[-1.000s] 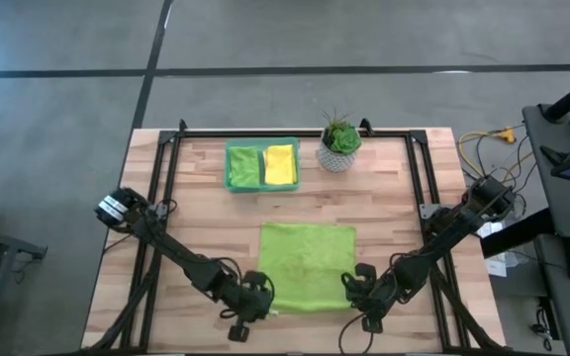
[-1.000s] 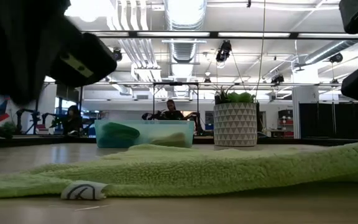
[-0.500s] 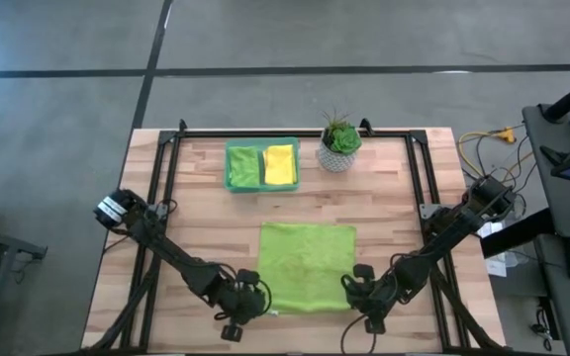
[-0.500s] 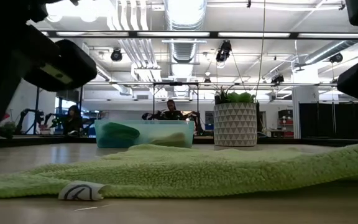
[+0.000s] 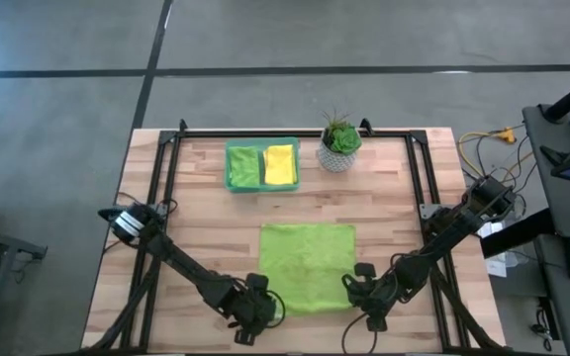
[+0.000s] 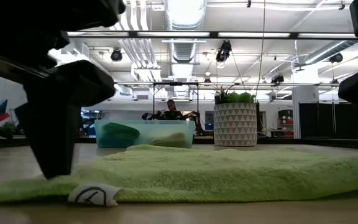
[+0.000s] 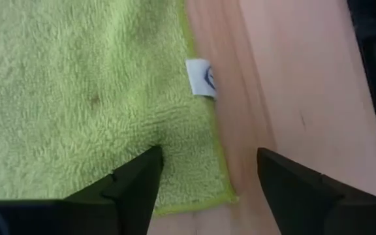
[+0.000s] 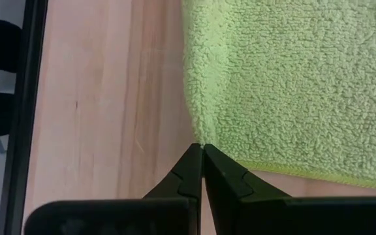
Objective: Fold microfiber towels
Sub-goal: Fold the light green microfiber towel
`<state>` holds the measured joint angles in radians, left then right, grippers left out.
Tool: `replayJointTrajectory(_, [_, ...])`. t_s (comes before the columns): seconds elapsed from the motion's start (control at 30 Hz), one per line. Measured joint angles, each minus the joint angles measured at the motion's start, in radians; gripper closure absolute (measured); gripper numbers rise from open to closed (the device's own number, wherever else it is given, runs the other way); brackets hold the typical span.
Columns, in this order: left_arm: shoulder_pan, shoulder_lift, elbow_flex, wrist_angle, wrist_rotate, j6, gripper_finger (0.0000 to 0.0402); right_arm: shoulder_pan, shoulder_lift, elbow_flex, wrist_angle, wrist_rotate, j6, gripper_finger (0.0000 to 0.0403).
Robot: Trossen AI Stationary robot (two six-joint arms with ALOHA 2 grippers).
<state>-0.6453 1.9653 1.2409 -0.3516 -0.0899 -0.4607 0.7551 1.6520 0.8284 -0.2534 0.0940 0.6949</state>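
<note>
left gripper (image 7: 204, 179) released over lime towel (image 5: 307, 265) corner; right gripper (image 8: 202, 171) clenched; tray (image 5: 261, 185), plant (image 5: 339, 143) behind

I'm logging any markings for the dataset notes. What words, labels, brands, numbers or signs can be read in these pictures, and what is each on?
No text can be read.
White tag on the edge of the spread lime green towel: a dark round logo, too blurred to read.
Same tag in the low view: a curved mark only, no letters.
Tray and plant pot: no lettering visible.

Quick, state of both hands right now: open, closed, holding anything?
Left hand: open, straddling the near left corner of the lime green towel, holding nothing.
Right hand: closed at the towel's near right corner; whether it pinches the edge cannot be told.
</note>
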Motion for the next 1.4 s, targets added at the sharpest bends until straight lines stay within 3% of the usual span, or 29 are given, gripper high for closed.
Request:
replayJointTrajectory(0.1, [-0.004,0.067,0.056,-0.072,-0.01,-0.021,0.0165,0.0,0.0,0.0,0.001,0.0,0.0,0.0394])
replayJointTrajectory(0.2, [-0.007,0.119,0.091,-0.111,-0.004,-0.045,0.0193,0.006,-0.002,0.0,0.0,-0.005,0.0,0.0394])
replayJointTrajectory(0.3, [-0.007,0.135,0.107,-0.111,0.002,-0.056,0.0251,0.013,-0.002,0.0,0.0,-0.023,0.001,0.0394])
replayJointTrajectory(0.43, [-0.007,0.127,0.106,-0.139,0.006,-0.057,0.0361,0.022,-0.002,0.0,0.0,-0.024,0.003,0.0394])
replayJointTrajectory(0.5, [-0.007,0.127,0.106,-0.157,0.011,-0.061,0.0389,0.023,-0.002,0.0,0.0,-0.024,0.002,0.0394])
replayJointTrajectory(0.67, [-0.009,0.093,0.11,-0.205,0.021,-0.057,0.04,0.023,-0.003,0.0,0.0,-0.023,0.0,0.0394])
replayJointTrajectory(0.87, [0.01,-0.048,0.061,-0.264,0.001,0.016,0.0401,0.023,-0.046,0.0,0.003,-0.023,0.0,0.0394])
replayJointTrajectory(1.1, [0.016,-0.219,-0.03,-0.143,0.108,0.026,0.0401,0.027,-0.189,0.0,0.029,-0.095,0.009,0.0394])
replayJointTrajectory(1.2, [0.017,-0.284,-0.079,-0.069,0.106,0.022,0.0401,0.025,-0.262,0.0,0.025,-0.102,0.04,0.0394])
replayJointTrajectory(1.4, [0.035,-0.337,-0.163,-0.077,-0.06,0.019,0.0402,-0.03,-0.324,-0.015,-0.095,-0.09,0.065,0.0394])
